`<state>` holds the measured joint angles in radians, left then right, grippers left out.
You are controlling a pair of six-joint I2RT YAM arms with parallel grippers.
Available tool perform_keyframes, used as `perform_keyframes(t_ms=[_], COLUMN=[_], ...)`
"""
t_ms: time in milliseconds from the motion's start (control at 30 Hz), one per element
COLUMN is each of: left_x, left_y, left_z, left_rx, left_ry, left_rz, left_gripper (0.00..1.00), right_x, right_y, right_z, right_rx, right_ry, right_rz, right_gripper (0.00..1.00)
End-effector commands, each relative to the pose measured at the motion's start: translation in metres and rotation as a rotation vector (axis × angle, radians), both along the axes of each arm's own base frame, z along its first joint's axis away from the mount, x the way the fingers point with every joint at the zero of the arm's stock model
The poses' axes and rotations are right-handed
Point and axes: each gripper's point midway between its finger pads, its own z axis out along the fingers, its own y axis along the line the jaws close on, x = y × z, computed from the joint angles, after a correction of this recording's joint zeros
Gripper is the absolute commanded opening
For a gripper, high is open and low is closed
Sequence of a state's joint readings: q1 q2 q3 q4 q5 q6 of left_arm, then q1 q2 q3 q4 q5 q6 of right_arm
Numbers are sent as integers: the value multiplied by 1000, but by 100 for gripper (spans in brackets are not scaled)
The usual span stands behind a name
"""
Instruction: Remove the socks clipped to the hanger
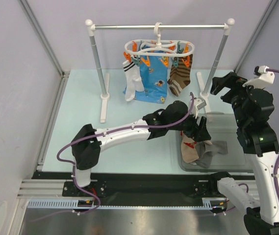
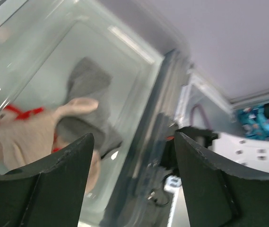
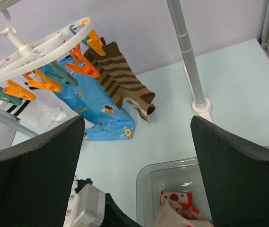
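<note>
The white hanger [image 1: 159, 47] hangs by its hook from the rail, with orange clips along its ring. A white sock with black stripes [image 1: 132, 76] and a brown-and-cream striped sock [image 1: 179, 78] are clipped to it. A beige sock with red marks [image 1: 190, 149] and a grey sock [image 1: 214, 148] lie in the clear bin. My left gripper [image 1: 202, 131] hovers over the bin's left side, open and empty, above the grey sock [image 2: 89, 94] and beige sock [image 2: 28, 137]. My right gripper [image 1: 218, 84] is open and empty, right of the hanger [image 3: 39, 47] and striped sock [image 3: 122, 78].
A blue cartoon-print cloth [image 1: 149, 81] hangs between the clipped socks. The silver rail [image 1: 159, 26] stands on two white-capped posts with flat feet. The clear bin [image 1: 237, 142] sits at the near right. One post [image 3: 186, 52] stands close to my right gripper.
</note>
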<state>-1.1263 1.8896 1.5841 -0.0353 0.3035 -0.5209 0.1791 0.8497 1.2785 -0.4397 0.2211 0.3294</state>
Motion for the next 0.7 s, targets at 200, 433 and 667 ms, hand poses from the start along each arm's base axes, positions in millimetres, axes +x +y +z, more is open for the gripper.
perform_keyframes(t_ms=[200, 433, 667], left_x=[30, 96, 149], left_y=[67, 170, 270], left_z=[10, 28, 27], left_rx=[146, 87, 29], left_ry=[-137, -132, -127], left_rz=[198, 482, 720], left_gripper=[74, 74, 75], right_x=[2, 9, 32], right_y=[3, 16, 49], right_z=[13, -14, -37], right_rx=[20, 5, -37], right_ry=[-49, 6, 51], right_rz=[16, 79, 261], right_gripper=[100, 100, 99])
